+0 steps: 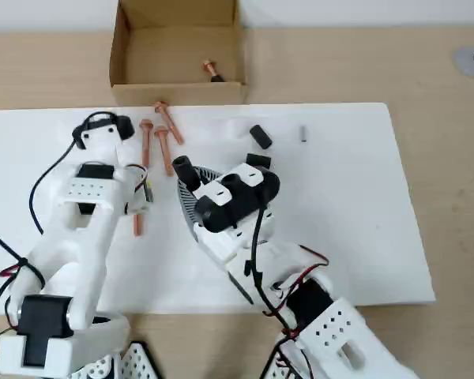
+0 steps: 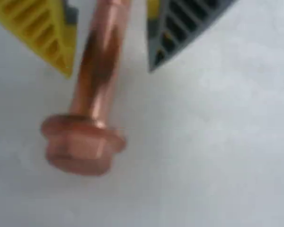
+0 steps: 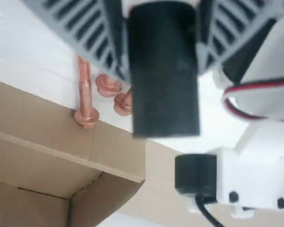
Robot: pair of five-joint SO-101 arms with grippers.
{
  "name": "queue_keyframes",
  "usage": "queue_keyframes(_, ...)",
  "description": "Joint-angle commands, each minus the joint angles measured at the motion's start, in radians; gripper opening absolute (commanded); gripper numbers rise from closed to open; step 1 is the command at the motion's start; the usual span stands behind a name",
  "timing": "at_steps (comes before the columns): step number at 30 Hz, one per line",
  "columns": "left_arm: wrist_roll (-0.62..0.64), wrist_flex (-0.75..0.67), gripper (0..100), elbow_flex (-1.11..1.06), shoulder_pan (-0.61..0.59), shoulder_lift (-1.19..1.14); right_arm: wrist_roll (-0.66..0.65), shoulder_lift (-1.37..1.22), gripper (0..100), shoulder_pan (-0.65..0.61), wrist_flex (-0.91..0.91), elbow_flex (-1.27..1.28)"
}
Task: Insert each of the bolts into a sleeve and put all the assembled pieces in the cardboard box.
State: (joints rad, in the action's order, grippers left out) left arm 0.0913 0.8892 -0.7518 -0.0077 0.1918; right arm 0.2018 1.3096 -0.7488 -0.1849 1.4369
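A copper bolt [image 2: 92, 142] lies on the white sheet [image 1: 340, 221] between the yellow and grey fingers of my left gripper [image 2: 109, 71]. That gripper stands open astride the shank, with a gap on each side. From above, this bolt [image 1: 137, 225] sticks out below the left gripper [image 1: 140, 201]. My right gripper [image 3: 163, 73] is shut on a black sleeve [image 3: 163, 94], held just above the sheet near its middle [image 1: 182, 168]. Three more bolts [image 1: 164, 150] lie in front of the cardboard box [image 1: 178, 93]. One assembled piece [image 1: 212, 69] rests inside the box.
A loose black sleeve [image 1: 260, 136] and a small grey pin [image 1: 304, 133] lie on the sheet right of the bolts. The box wall [image 3: 47, 156] is close beyond the held sleeve, with a bolt [image 3: 84, 94] against it. The sheet's right end is bare.
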Motion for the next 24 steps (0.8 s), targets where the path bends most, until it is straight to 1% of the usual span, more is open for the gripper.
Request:
queue_keyframes(1, 0.0, -0.055, 12, -0.021, 0.011, 0.004, 0.003, 0.028, 0.9, -0.005, 0.005, -0.077)
queue_keyframes(3, 0.0, -0.083, 12, -0.035, 0.011, 0.004, 0.003, 0.028, 0.9, -0.005, 0.005, -0.077)
queue_keyframes(7, 0.0, -0.164, 6, -0.063, 0.011, 0.005, 0.003, 0.028, 0.9, -0.005, 0.005, -0.077)
queue_keyframes(10, -0.003, -0.204, 5, -0.069, 0.014, 0.005, 0.003, 0.028, 0.9, -0.005, 0.003, -0.077)
queue_keyframes(14, -0.003, -0.206, 5, -0.069, 0.015, 0.005, 0.003, 0.028, 0.9, -0.005, 0.003, -0.077)
queue_keyframes(17, -0.008, -0.201, 0, -0.069, 0.011, 0.007, 0.003, 0.028, 0.9, -0.005, 0.003, -0.079)
queue_keyframes(20, -0.002, -0.129, 0, -0.04, 0.015, 0.027, 0.003, 0.028, 0.9, -0.005, 0.003, -0.079)
queue_keyframes(24, 0.0, 0.048, 0, 0.071, 0.025, 0.157, 0.003, 0.027, 0.9, -0.005, 0.003, -0.079)
